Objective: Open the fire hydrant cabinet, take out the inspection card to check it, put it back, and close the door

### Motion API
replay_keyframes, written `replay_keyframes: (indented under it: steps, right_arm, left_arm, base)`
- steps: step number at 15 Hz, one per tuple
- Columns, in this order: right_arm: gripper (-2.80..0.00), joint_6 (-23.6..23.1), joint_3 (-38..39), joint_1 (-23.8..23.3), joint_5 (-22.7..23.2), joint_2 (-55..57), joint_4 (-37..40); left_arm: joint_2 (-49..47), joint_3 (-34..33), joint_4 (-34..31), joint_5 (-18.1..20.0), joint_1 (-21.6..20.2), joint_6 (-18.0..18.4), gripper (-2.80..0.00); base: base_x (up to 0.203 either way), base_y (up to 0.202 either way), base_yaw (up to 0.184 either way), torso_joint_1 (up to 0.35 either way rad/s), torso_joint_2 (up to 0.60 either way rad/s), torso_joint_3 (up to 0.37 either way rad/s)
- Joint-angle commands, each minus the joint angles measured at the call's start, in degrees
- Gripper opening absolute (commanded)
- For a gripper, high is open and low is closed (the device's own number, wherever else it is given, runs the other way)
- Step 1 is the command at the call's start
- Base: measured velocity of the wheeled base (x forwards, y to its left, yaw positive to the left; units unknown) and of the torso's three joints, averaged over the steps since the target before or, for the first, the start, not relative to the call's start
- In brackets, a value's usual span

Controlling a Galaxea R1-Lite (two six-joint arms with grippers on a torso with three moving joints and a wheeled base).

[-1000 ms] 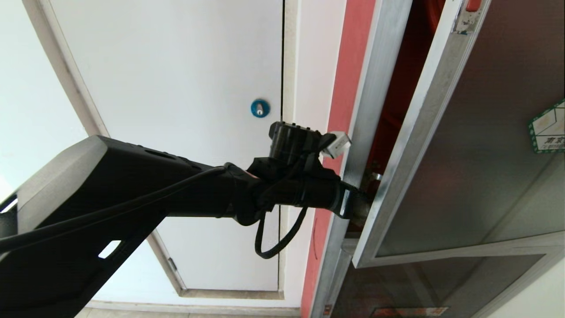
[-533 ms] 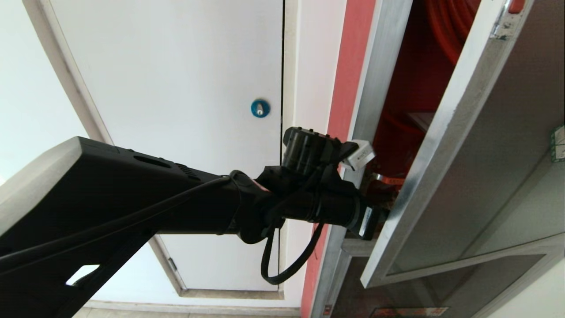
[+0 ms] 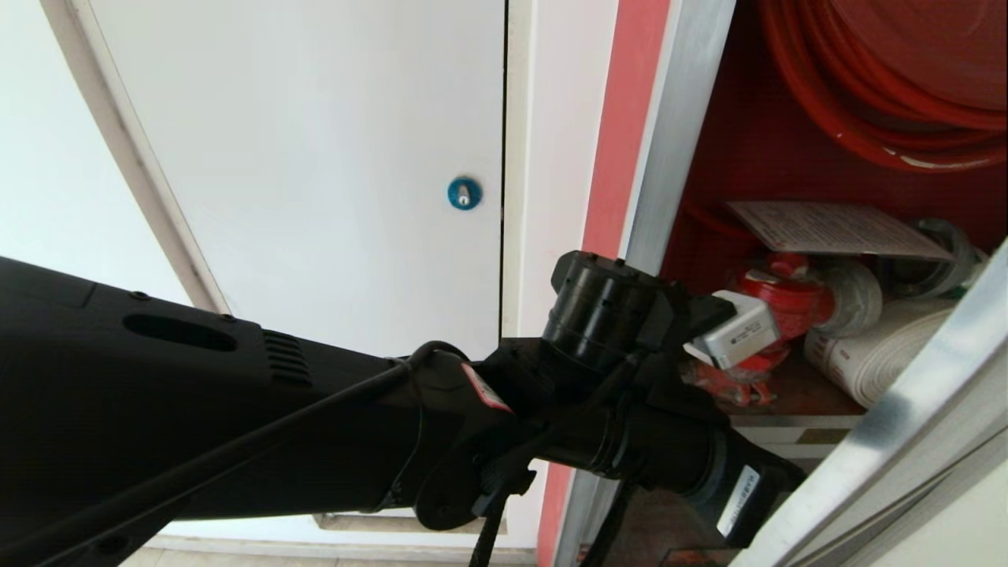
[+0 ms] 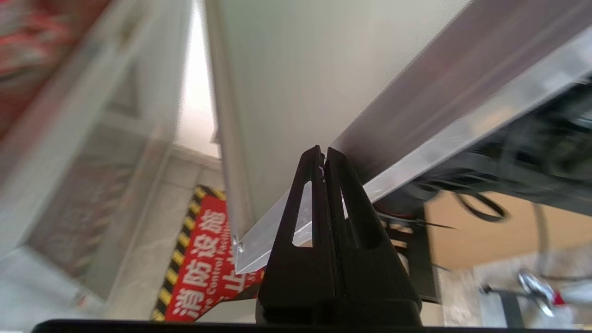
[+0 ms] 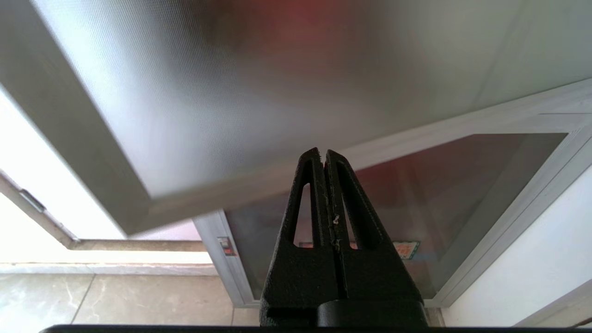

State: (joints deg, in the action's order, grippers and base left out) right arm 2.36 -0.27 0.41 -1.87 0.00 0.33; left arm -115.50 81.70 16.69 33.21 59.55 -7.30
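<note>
We keep the left gripper [image 4: 322,155] pressed together against the door [image 4: 286,92] frame, probably to swing it wide. The inspection card [image 3: 835,228] lies inside the fire hydrant cabinet [image 3: 756,142]. Right gripper [image 5: 322,155] closed, empty.

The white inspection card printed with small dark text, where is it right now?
In the head view, the white printed inspection card lies inside the open red cabinet, right of centre, above the red valve and below the red hose reel.
</note>
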Motion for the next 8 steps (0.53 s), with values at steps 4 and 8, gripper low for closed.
replay_keyframes:
  steps: [4, 8]
  right_arm:
    - [-2.8, 0.0, 0.0, 0.0, -0.1, 0.1, 0.0]
    - [-2.8, 0.0, 0.0, 0.0, 0.0, 0.1, 0.0]
  left_arm:
    - [0.3, -0.2, 0.1, 0.1, 3.9, -0.1, -2.8]
    - [-0.1, -0.2, 0.1, 0.1, 6.8, -0.2, -2.8]
  base:
    - [0.0, 0.0, 0.0, 0.0, 0.0, 0.0]
    - [0.0, 0.0, 0.0, 0.0, 0.0, 0.0]
